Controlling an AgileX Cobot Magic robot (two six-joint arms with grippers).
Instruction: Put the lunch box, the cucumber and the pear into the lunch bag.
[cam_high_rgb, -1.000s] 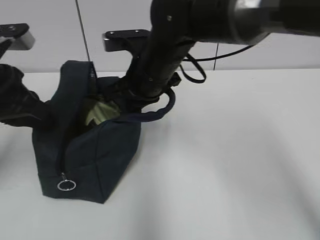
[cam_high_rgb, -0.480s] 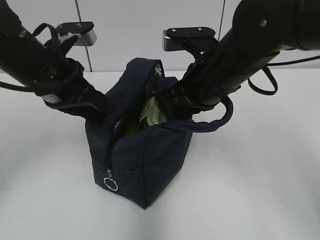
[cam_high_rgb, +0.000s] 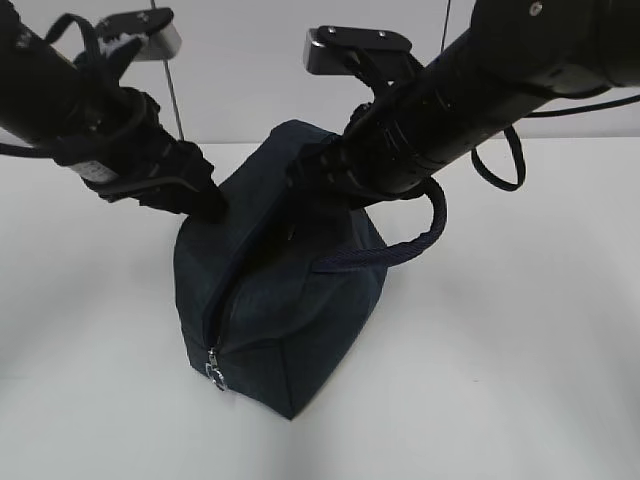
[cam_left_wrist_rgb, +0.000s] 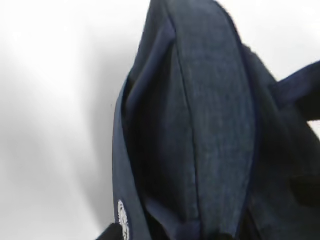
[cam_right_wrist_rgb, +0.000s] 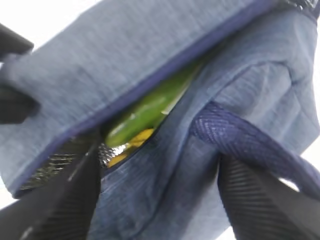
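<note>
- Exterior view: the bag (cam_high_rgb: 285, 310) stands on the white table (cam_high_rgb: 520, 350), its top pinched nearly closed between two black arms.
- The left gripper (cam_high_rgb: 205, 200) presses against the bag's upper left side; its tips are lost against the dark fabric, so I cannot tell whether it is wide or narrow.
- The right gripper (cam_high_rgb: 320, 175) sits at the bag's upper right edge, and this view hides its tips too.
- One handle (cam_high_rgb: 415, 240) loops out to the right below the right arm.
- The zipper pull (cam_high_rgb: 213, 375) hangs at the low front end of the bag.
- Right wrist view: the right gripper's fingers (cam_right_wrist_rgb: 65, 200) stand wide apart, one on each side of the right wall of the bag and the handle's base, closed on nothing.
- Through the narrow slit of the opening the cucumber (cam_right_wrist_rgb: 147, 112) shows inside the bag, with a bit of the yellow pear (cam_right_wrist_rgb: 132, 140) just below it.
- The lunch box is not visible in any view.
- Left wrist view: the bag's dark folded top fills the middle and right of the frame, with white table at the left; the fingertips just show at the bottom edge.
</note>
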